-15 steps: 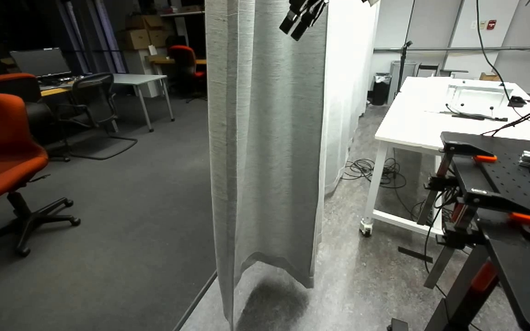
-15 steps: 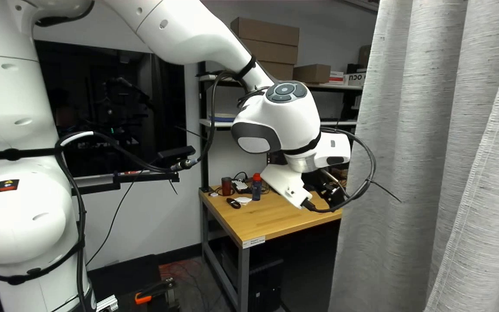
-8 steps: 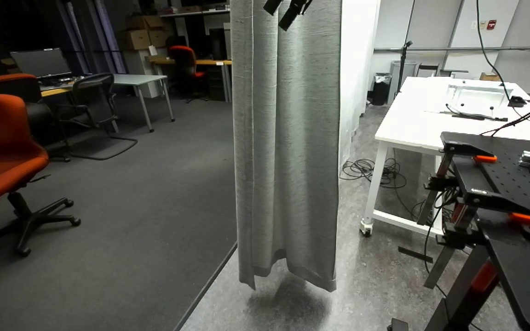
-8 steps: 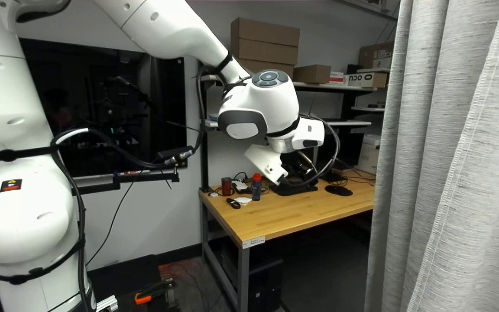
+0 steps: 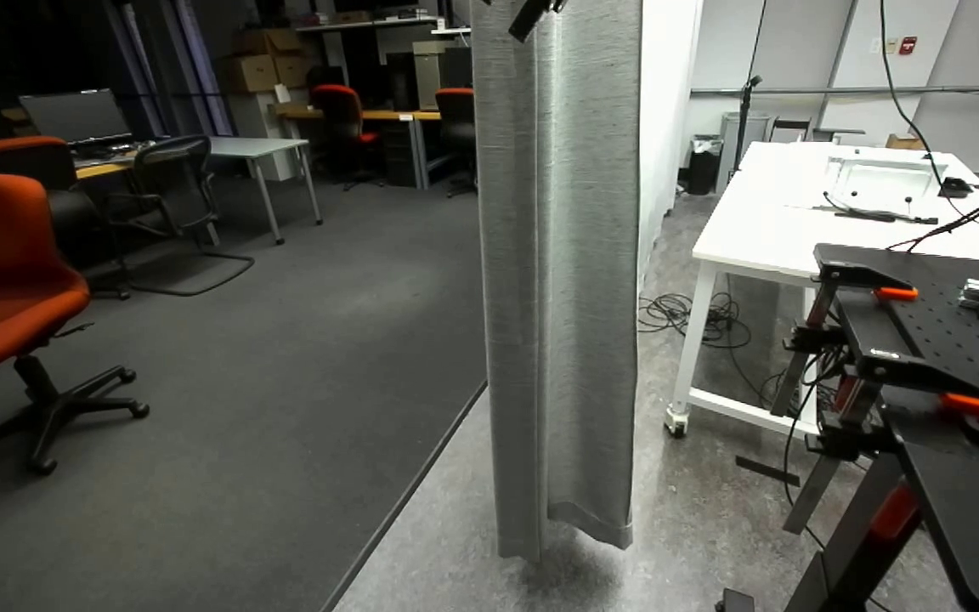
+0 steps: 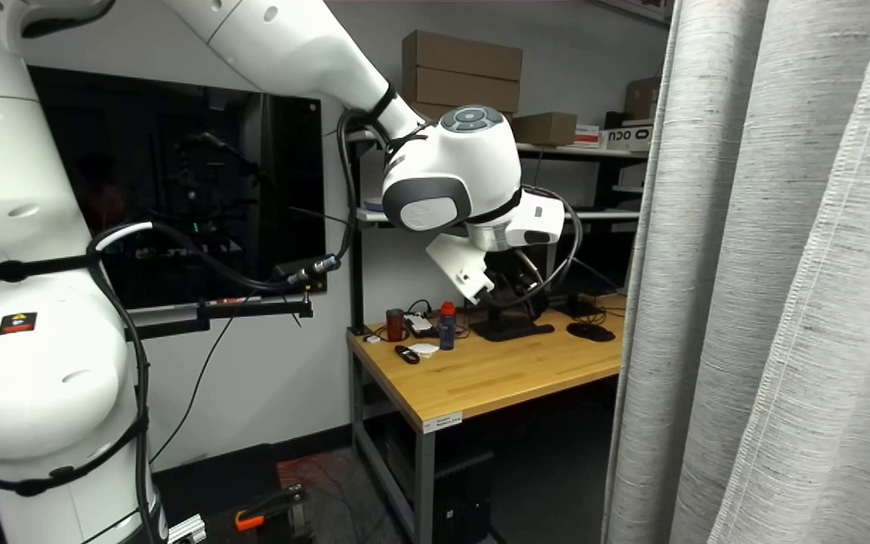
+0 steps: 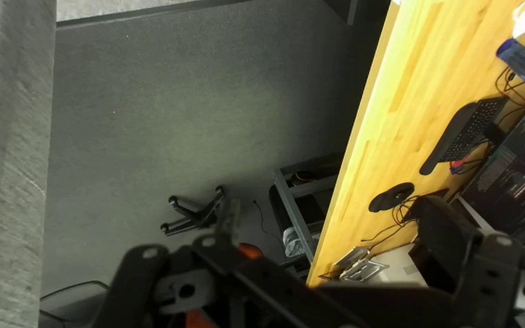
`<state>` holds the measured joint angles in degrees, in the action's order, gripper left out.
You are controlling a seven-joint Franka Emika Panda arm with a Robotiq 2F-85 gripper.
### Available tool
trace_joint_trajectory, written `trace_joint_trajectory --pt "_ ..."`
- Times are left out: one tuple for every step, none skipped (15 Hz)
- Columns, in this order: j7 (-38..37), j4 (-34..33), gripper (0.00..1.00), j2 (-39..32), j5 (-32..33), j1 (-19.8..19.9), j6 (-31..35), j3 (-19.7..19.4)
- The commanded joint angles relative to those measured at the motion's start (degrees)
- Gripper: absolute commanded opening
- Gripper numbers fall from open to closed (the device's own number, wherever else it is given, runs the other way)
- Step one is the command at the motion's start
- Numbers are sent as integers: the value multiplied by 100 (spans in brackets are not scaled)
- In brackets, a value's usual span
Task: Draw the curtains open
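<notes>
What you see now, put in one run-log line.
task: draw curtains open, apparently partway | curtains: hanging in folds | desk: visible past their edge | fingers: open, holding nothing | curtain contact: unclear

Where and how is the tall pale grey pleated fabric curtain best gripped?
Probably pinch the curtain by its outermost vertical fold, the black gripper coming from the side of the white robot arm: in an exterior view it hangs upright in pleats, that fold toward the arm.

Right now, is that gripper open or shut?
Open: in the wrist view the gripper has its fingers apart, with the wooden desk showing between them; the curtain hangs at that picture's left edge, outside the gap.
</notes>
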<state>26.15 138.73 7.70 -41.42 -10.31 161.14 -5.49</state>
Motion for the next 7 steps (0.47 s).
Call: trace_joint_trajectory --pt "-153 -13 100 0 140 17 -201 -2" --pt "-259 -29 100 0 229 31 -372 -2" --pt "-300 -36 100 0 265 36 -441 -2" --pt "-307 -39 100 0 270 37 -473 -2" --pt "-308 -39 100 0 270 38 -478 -2" --pt "-308 -40 100 0 270 39 -479 -2" --pt "-308 -40 100 0 270 41 -479 -2"
